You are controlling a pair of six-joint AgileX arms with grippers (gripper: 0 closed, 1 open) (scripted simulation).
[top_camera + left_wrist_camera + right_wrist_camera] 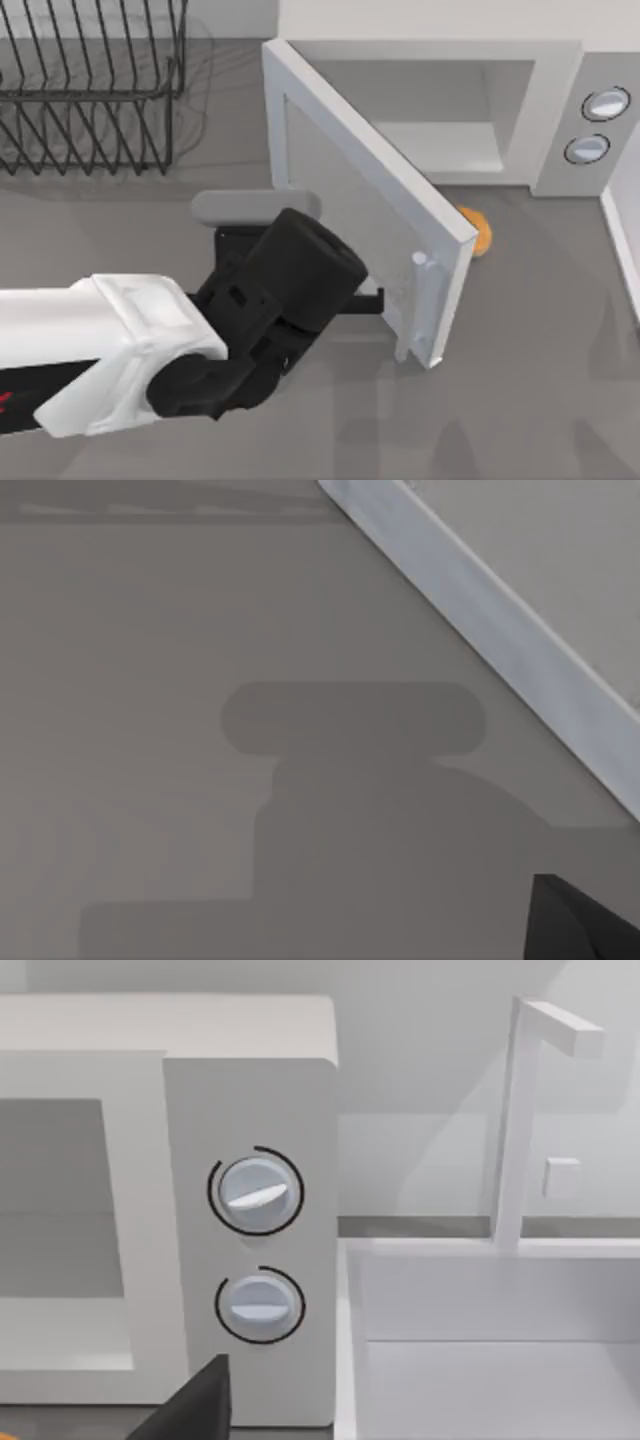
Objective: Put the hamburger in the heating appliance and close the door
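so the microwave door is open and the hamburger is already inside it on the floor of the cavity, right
Not quite. The door is open, but the hamburger lies on the table in front of the microwave, behind the door's edge, as the top view shows.

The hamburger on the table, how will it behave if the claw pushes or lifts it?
The hamburger looks round and flattish, so it would probably slide rather than tip. Being small beside the microwave, it is likely light. The open door partly hides it, so its softness stays unclear.

I see the microwave (560,110) at the desk's (520,400) back right, its door (370,190) swung open leftward; the hamburger (478,232) lies on the desk just behind that door, the wire rack (90,90) back left.
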